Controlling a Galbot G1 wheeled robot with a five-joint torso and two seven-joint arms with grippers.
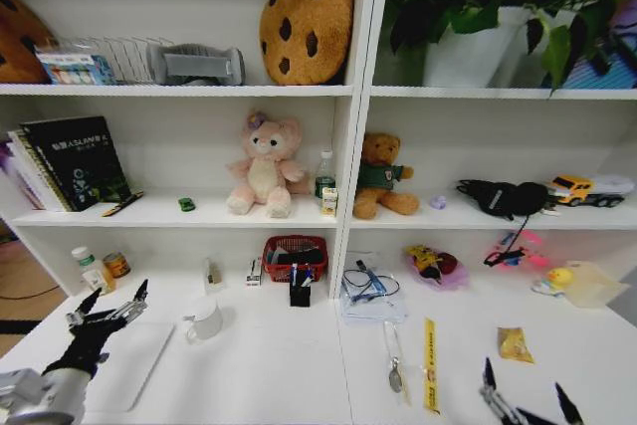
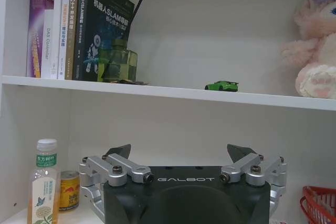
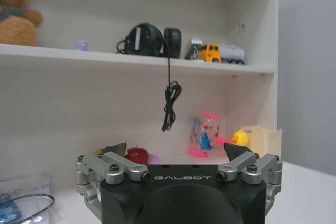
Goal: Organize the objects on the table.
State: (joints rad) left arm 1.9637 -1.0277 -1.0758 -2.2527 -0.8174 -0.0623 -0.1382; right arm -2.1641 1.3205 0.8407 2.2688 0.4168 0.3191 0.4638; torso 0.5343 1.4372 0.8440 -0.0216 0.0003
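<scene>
The white table (image 1: pixel 289 370) carries small clutter: a white mug (image 1: pixel 204 318), a black pen holder (image 1: pixel 300 292), a red basket (image 1: pixel 295 255), a spoon (image 1: pixel 395 373), a yellow strip (image 1: pixel 430 365) and a snack packet (image 1: pixel 515 343). A tiny green toy car (image 1: pixel 186 204) (image 2: pixel 221 85) sits on the shelf above, near a pen (image 1: pixel 122 204). My left gripper (image 1: pixel 109 308) (image 2: pixel 179 152) hovers open over the table's left front, holding nothing. My right gripper (image 1: pixel 528 397) (image 3: pixel 177 150) is open and holding nothing at the right front edge.
A flat pale slab (image 1: pixel 134 363) lies under the left gripper. A bottle (image 1: pixel 88 268) and a can (image 1: pixel 116 264) stand at the back left. Books (image 1: pixel 75 161), plush toys (image 1: pixel 265 166), headphones (image 1: pixel 503 196) and a toy truck (image 1: pixel 587 189) fill the shelf.
</scene>
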